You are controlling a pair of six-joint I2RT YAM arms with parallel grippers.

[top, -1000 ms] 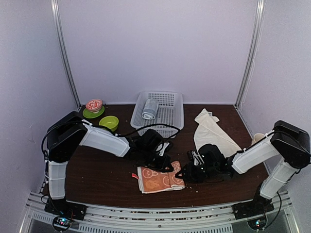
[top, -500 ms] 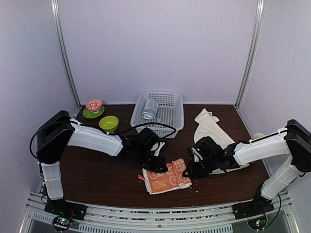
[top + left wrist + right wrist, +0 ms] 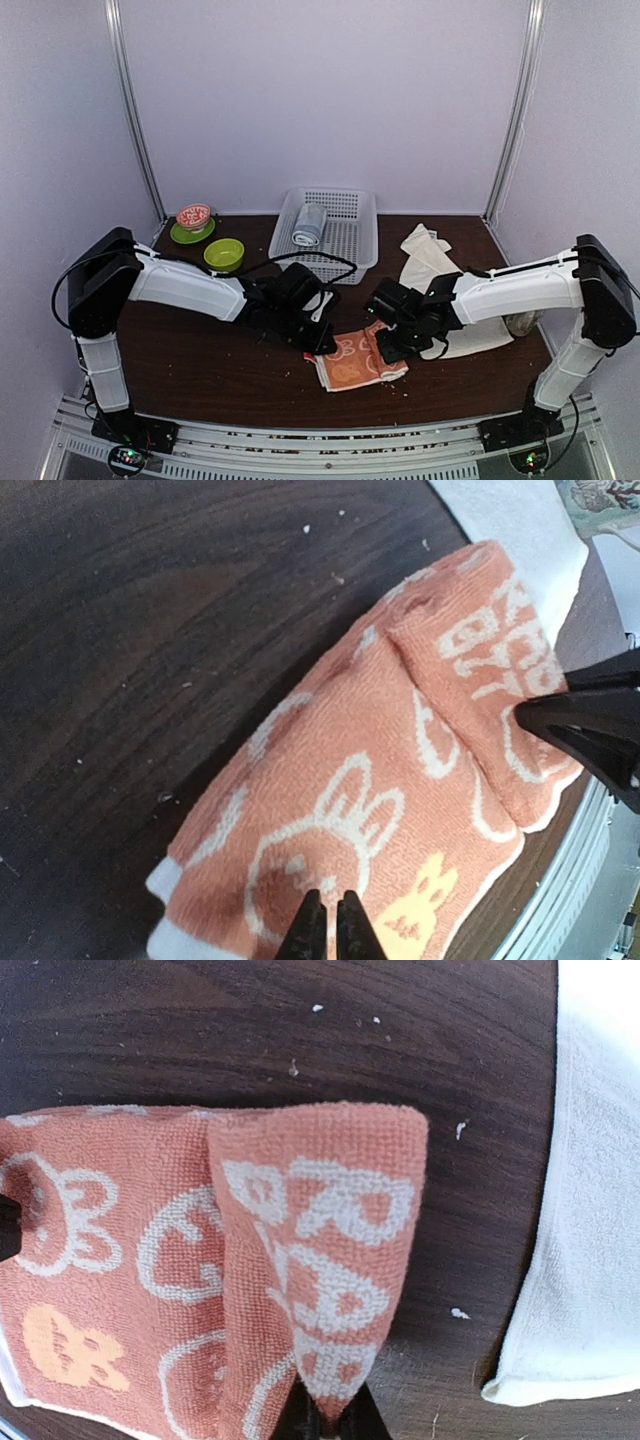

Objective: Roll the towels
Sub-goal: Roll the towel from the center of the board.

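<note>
Spreading across the dark table (image 3: 200,372), the cream-white towel (image 3: 432,268) lies loose at the right rear, its near edge just beside the salmon-orange towel (image 3: 352,362). That one sits near the front centre with one end flapped over. Both look light, limp and grippy, best pinched at a hem or corner. The right hand (image 3: 386,348) is clenched on the folded flap, and the left hand (image 3: 322,342) is slightly open and empty over the opposite end.

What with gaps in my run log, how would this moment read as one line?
left gripper: empty, slightly open over salmon-orange animal-print cloth towel | right gripper: shut on its folded-over end | plain cream-white cloth towel: unrolled
</note>
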